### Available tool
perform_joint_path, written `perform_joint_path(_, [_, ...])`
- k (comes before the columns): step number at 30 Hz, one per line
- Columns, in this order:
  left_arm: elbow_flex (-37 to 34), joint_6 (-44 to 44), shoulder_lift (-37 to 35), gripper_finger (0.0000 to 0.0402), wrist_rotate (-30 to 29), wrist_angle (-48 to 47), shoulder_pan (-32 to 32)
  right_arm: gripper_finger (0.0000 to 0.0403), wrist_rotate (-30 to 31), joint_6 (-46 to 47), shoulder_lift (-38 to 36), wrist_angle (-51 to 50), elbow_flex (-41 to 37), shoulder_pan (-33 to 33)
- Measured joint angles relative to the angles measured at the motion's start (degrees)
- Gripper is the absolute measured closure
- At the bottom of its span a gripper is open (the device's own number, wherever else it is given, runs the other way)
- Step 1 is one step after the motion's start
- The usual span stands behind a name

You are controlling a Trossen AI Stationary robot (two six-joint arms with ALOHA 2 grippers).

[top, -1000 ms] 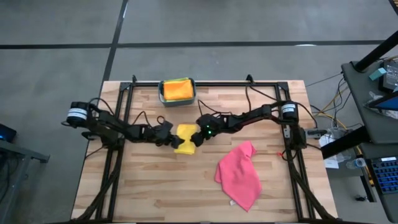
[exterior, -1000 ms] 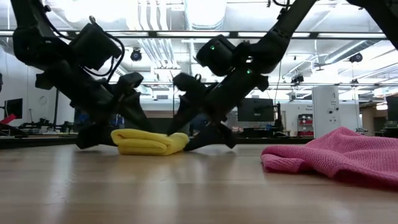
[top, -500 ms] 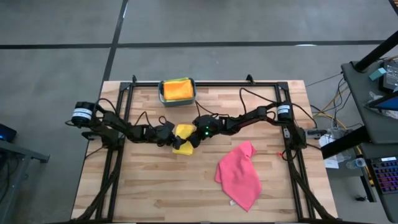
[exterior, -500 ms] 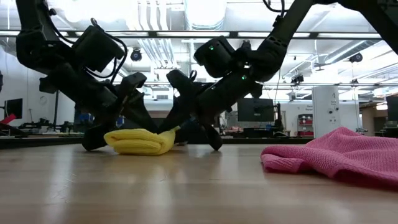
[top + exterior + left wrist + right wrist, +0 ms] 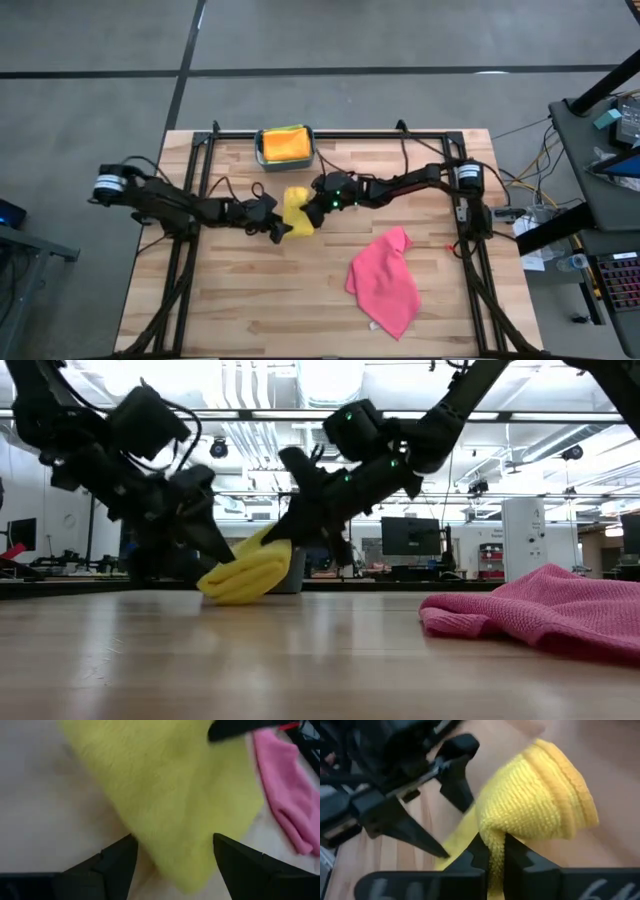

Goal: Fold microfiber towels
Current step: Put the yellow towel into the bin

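A folded yellow towel (image 5: 297, 211) lies mid-table, tipped up at one end (image 5: 245, 572). My right gripper (image 5: 309, 205) reaches in from the table's right and is shut on the raised end. My left gripper (image 5: 273, 226) comes from the left and is open. In the left wrist view (image 5: 172, 865) its fingers stand on either side of the towel's low end (image 5: 185, 865). A pink towel (image 5: 385, 282) lies crumpled on the table at the near right. An orange towel (image 5: 283, 145) sits in the teal bin (image 5: 260, 152). My right gripper pinches the yellow towel's raised right end (image 5: 492, 837) between its two fingers, by a thin bit of cloth. The fingers slant down from the table's right. The towel hangs tilted, its lower left end (image 5: 222, 590) on the table. My left gripper: I cannot tell whether it touches the towel.
The teal bin stands at the far edge, just beyond both grippers. The pink towel (image 5: 540, 610) takes up the near right of the table. A black frame (image 5: 190, 250) runs along the table's sides. Bare wood shows at the near left.
My right gripper has shut on the yellow towel's right end and risen with it, shifting a little toward the far edge. The towel, flat a second ago, is tipped up at that end while its left end stays on the table. My left gripper has stayed open.
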Motion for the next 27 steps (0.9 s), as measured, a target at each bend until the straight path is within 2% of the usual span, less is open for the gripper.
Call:
perform_joint_path(6, [0.00, 6.04, -10.61, 0.0158, -5.32, -6.98, 0.13, 0.0389, 0.39, -1.19, -3.76, 0.48, 0.31, -2.97])
perform_joint_path(9, [0.00, 9.78, -15.70, 0.0158, -8.88, -8.29, 0.26, 0.0389, 4.70, -0.75, -4.78, 1.26, 0.30, -4.38])
perform_joint_path(13, [0.00, 14.95, -21.63, 0.0158, -14.83, -8.19, 0.35, 0.0390, 6.17, 0.39, -5.12, 4.34, 1.33, -5.72])
perform_joint_path(23, [0.00, 30.84, -33.40, 0.0158, -34.11, -6.53, 0.39, 0.0390, 23.34, -2.49, -3.70, 17.08, 6.17, -6.56])
perform_joint_path(27, [0.00, 38.80, -36.06, 0.0158, -38.45, -3.05, 0.73, 0.0390, 28.07, -3.53, -0.58, 21.06, 9.58, -7.02])
